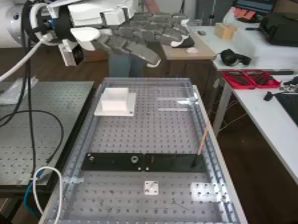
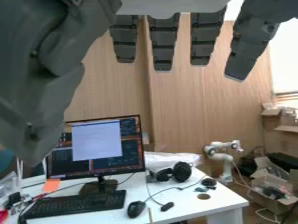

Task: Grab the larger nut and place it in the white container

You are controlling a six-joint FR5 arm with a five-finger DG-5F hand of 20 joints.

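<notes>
The hand [image 1: 148, 31] is at the top of the high view, well above the bench's far end, its fingers extended and holding nothing. In the wrist view the hand [image 2: 163, 44] has straight, spread fingers and a large thumb. The white container [image 1: 115, 99] stands on a white base plate toward the bench's far left, below the hand; its inside cannot be made out. On the black bar [image 1: 169, 162] the bearing [image 1: 134, 159] stands near the middle, and the smaller nut [image 1: 91, 158] sits close to the left end.
A thin wooden stick [image 1: 203, 141] leans up from the bar's right end. A small white plate [image 1: 151, 188] lies nearer than the bar. Metal rails edge the perforated bench [image 1: 143, 135]. Cables hang at left. Red trays [image 1: 239, 79] rest on the side table at right.
</notes>
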